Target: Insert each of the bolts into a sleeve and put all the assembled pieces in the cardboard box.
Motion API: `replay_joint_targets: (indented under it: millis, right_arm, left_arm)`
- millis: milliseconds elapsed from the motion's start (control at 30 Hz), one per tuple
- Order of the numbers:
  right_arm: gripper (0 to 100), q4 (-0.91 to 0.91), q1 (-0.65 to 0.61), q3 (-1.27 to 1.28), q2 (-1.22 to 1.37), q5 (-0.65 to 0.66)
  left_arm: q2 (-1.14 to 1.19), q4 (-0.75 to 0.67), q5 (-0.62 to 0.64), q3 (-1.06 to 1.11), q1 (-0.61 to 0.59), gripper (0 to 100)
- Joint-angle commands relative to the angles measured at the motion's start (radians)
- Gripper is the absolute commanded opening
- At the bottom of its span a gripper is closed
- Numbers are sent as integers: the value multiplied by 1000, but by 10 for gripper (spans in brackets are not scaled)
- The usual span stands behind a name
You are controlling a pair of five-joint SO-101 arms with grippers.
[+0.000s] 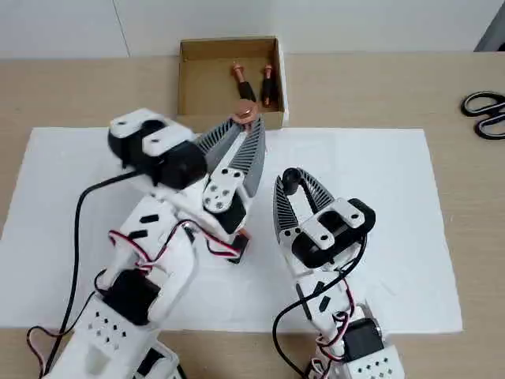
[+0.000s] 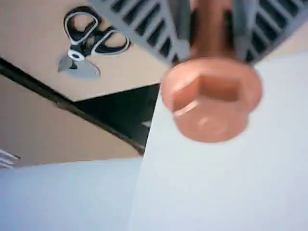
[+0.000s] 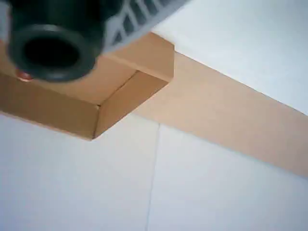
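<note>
By the cardboard box (image 1: 207, 87), left hand (image 1: 244, 125) clamps a bolt (image 2: 211, 98) — right hand (image 1: 295, 181) grips a sleeve (image 3: 50, 48).

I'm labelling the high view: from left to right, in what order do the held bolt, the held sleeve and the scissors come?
bolt in the left gripper → sleeve in the right gripper → scissors

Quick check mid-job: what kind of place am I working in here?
Likely a lab or hobby workbench: a wooden table covered by a white sheet, scissors lying aside, and a cardboard box for parts. The left gripper holds a bolt, the right gripper a sleeve.
</note>
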Motion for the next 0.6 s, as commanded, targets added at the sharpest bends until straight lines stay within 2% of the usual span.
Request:
replay_joint_targets:
  millis: [0, 200, 400, 567]
  right_arm:
    - [7, -7, 2, 6, -15, 12]
    - [7, -7, -64, 6, -8, 12]
    - [7, -7, -91, 6, -7, 12]
    - [7, -7, -90, 6, -5, 12]
  left_arm:
    - [-57, -28, -6, 13, 5, 6]
    - [-71, -35, -11, 91, 44, 6]
    - [-69, -164, -163, 143, 92, 6]
    - [-68, -167, -176, 183, 92, 6]
